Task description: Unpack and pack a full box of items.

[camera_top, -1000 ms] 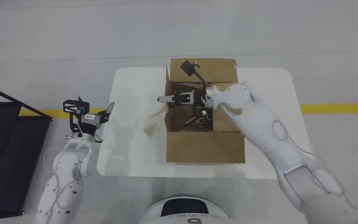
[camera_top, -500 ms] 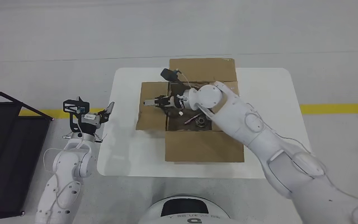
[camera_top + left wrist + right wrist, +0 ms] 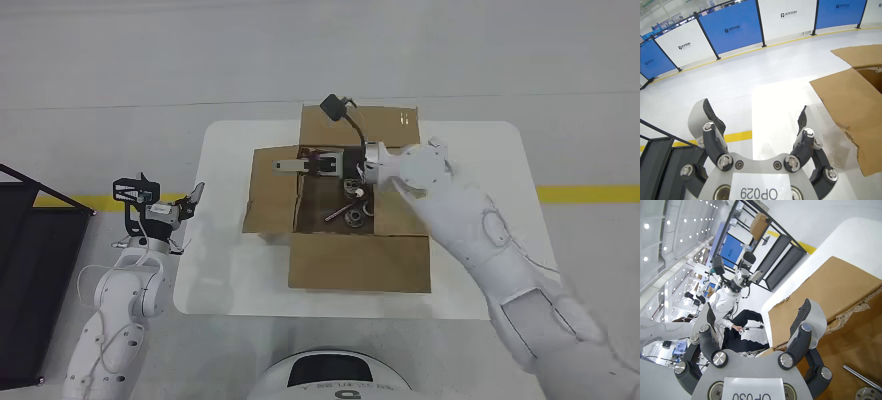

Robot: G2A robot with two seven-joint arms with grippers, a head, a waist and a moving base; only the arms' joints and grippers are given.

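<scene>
A white table (image 3: pixel 230 260) with rounded corners occupies the centre of the top view. One open cardboard box (image 3: pixel 360 262) rests directly on it, near the table's middle. The box flaps are folded outward. The left flap lies over the tabletop, and the upper flap extends past the table's upper edge.

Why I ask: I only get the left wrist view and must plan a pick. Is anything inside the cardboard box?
Observer: Yes. Metal parts lie on the floor of the cardboard box, among them a rod and a round flange.
Operator: Where is the right gripper?
Observer: The right gripper hangs over the box's left flap, open and holding nothing.
</scene>
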